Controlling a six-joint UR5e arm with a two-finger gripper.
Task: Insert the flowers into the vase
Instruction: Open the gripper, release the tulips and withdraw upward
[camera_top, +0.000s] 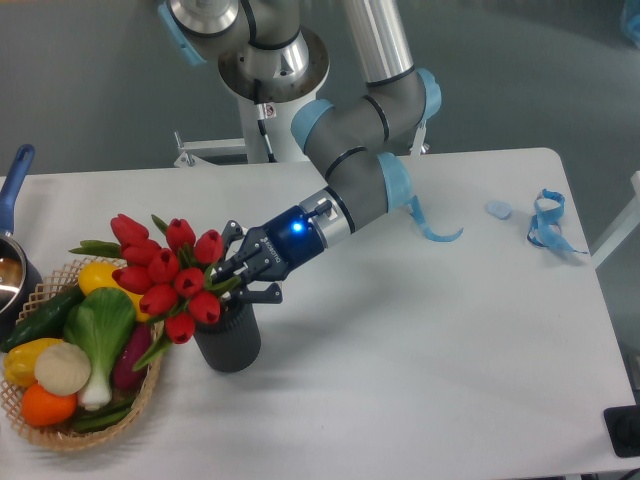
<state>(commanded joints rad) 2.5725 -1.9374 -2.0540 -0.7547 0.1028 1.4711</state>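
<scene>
The flowers (165, 275), a bunch of red tulip buds with green stems and leaves, lean to the left over the mouth of the vase (230, 342). The vase is a short dark grey cylinder standing upright on the white table, just right of a wicker basket. My gripper (238, 282) reaches in from the upper right, just above the vase's mouth. Its fingers are closed on the green stems at the bunch's lower end. The lowest buds touch the vase's rim. The stem ends are hidden behind the buds and fingers.
A wicker basket (60, 432) of toy vegetables sits close against the vase's left side. A pot with a blue handle (14, 190) is at the far left edge. Blue tape scraps (548, 220) lie at the back right. A dark object (625, 430) sits off the table's front right corner.
</scene>
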